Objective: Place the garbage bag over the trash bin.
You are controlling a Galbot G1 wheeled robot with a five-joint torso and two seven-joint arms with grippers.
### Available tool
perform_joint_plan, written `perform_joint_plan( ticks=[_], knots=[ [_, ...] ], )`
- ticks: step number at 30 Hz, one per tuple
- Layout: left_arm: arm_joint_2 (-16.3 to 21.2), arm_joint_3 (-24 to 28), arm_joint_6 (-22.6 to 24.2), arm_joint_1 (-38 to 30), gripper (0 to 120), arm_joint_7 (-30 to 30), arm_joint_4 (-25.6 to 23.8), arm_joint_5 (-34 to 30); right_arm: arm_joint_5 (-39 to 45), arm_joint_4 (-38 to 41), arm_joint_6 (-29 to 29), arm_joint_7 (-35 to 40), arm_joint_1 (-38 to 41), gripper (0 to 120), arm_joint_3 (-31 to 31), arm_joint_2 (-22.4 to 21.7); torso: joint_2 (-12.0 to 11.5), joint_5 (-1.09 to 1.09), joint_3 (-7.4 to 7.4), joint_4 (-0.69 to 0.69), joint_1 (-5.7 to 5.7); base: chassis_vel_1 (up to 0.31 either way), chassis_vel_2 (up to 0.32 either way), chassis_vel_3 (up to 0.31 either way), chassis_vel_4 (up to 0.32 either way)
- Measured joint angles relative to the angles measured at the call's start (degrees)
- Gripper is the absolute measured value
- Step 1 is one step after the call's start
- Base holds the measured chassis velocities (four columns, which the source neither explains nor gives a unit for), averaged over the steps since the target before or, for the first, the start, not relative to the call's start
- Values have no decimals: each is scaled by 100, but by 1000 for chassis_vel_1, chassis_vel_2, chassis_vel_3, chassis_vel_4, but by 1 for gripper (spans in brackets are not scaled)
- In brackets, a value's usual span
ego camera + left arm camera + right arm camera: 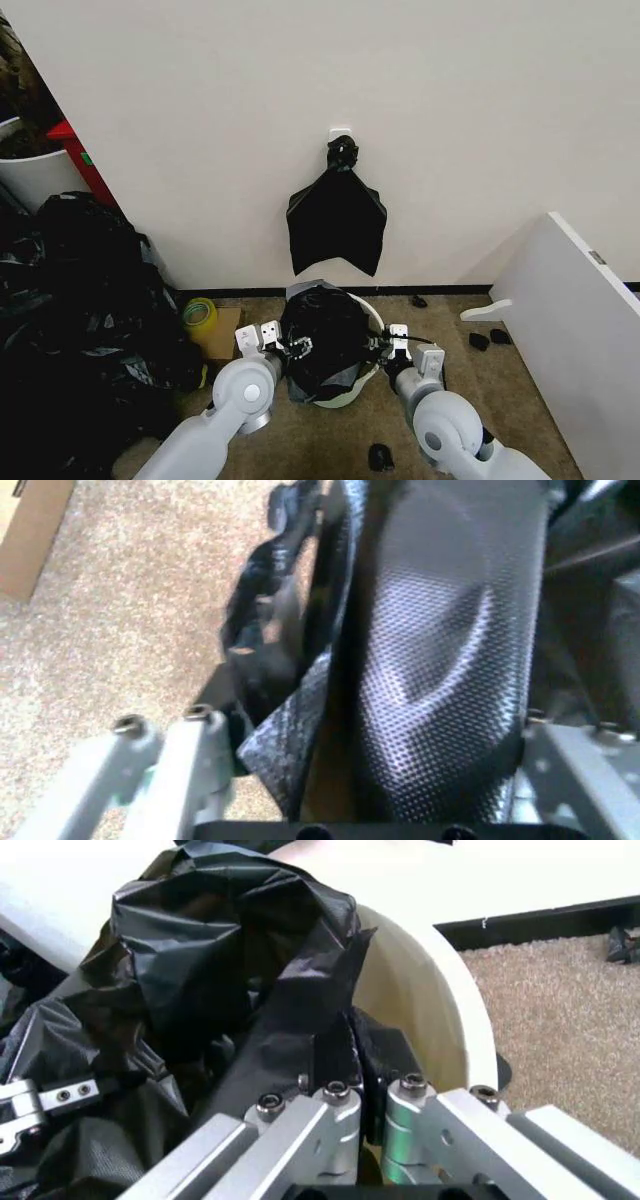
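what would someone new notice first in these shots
Two grippers, the left gripper still closing and the right gripper shut, are at opposite sides of a billowy garbage bag that sits bunched over the cream-white trash bin at the foot of the wall. Directly above, a flat black bundle hangs knotted at a white hook. A heap of black bags fills the robot's left.

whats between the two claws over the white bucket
In the head view, the crinkly black plastic garbage bag spans from left claw to right claw.
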Motion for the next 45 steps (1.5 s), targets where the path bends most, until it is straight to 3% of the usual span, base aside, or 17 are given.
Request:
perform_joint_plan(
  ticks=[11,14,30,45],
  knots=[
    [-72,-61,-145,27,7,-55,170,-23,1,-6,18,-9,4,0,-28,5,0,0,0,0,0,0,0,0,0],
    [-87,-74,-201,69,1,-28,170,8,-7,-3,26,-11,2,0,-36,9,0,0,0,-1,0,0,0,0,0],
    [-98,-273,-685,242,0,32,152,328,-321,618,107,-38,-209,0,27,-92,0,0,0,0,0,0,0,0,0],
    [-27,-521,-774,560,0,36,-161,364,-230,786,108,19,-437,0,442,-409,0,-1,0,0,0,0,0,0,0]
  ],
)
